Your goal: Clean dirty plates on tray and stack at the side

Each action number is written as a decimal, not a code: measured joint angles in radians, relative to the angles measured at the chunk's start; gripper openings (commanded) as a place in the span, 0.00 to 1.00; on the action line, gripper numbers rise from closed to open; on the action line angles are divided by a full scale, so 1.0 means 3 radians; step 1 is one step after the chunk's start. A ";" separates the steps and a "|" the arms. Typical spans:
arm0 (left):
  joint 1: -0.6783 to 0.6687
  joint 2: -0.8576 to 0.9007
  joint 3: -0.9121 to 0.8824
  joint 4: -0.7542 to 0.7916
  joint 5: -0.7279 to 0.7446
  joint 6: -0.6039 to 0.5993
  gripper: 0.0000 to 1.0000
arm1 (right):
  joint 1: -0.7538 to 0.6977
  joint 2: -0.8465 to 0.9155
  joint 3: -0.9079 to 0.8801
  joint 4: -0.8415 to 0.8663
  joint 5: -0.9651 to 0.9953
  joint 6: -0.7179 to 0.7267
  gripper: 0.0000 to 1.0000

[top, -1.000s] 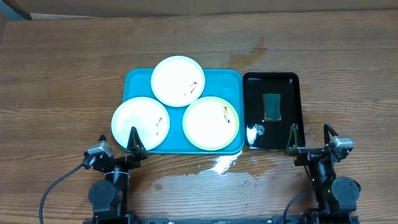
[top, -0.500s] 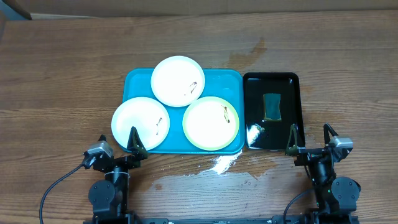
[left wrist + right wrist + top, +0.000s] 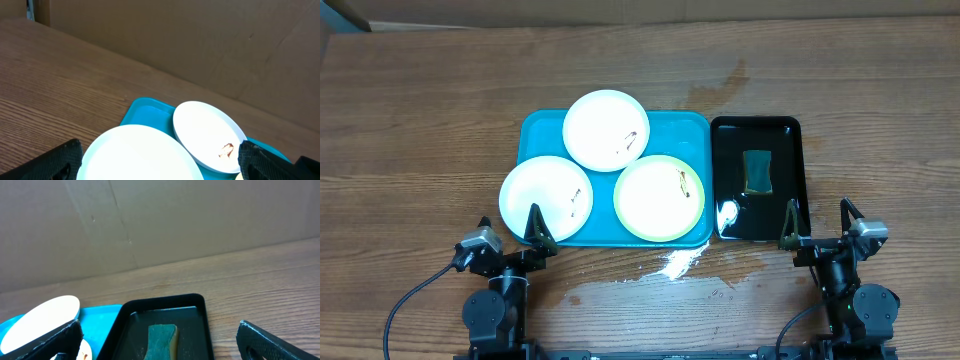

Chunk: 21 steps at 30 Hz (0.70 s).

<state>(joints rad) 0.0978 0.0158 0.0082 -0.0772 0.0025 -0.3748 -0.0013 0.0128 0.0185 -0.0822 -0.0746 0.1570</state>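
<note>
The turquoise tray [image 3: 695, 135] holds three plates. A white plate [image 3: 606, 130] lies at the back, a white plate [image 3: 545, 195] at the front left, and a green-rimmed plate [image 3: 658, 197] at the front right. Each has a small brown smear. My left gripper [image 3: 510, 228] is open at the tray's front left edge, empty. My right gripper [image 3: 817, 223] is open at the near end of the black tray, empty. The left wrist view shows the front white plate [image 3: 135, 155], the back white plate [image 3: 207, 132] and the tray [image 3: 145, 107]. The right wrist view shows one white plate [image 3: 42, 315].
A glossy black tray [image 3: 790, 135] stands right of the turquoise tray with a green sponge [image 3: 758, 171] in it; both show in the right wrist view, tray [image 3: 200, 302] and sponge [image 3: 161, 340]. A wet patch [image 3: 675, 262] lies on the table before the trays. A cardboard wall stands behind.
</note>
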 measured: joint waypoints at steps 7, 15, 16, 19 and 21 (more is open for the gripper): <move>0.0000 0.0000 0.0000 -0.0001 0.0000 0.0000 1.00 | 0.0000 0.0000 0.0000 0.0301 0.0031 0.0000 1.00; 0.0000 0.0000 0.0000 0.0000 0.0000 0.0000 1.00 | 0.0000 0.0000 0.0000 0.0284 0.0000 0.0045 1.00; 0.0000 0.0000 0.0000 0.0000 0.0000 0.0000 1.00 | 0.0000 0.0000 0.0001 0.0249 -0.0009 0.0079 1.00; 0.0000 0.0000 0.0000 0.0000 0.0000 0.0000 1.00 | 0.0000 0.0024 0.0127 -0.0075 -0.0019 0.0189 1.00; 0.0000 0.0000 0.0000 0.0000 0.0000 0.0000 1.00 | 0.0000 0.0123 0.0366 -0.0281 -0.0022 0.0244 1.00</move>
<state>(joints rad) 0.0978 0.0158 0.0082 -0.0772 0.0025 -0.3748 -0.0013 0.0498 0.1284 -0.1665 -0.0811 0.2302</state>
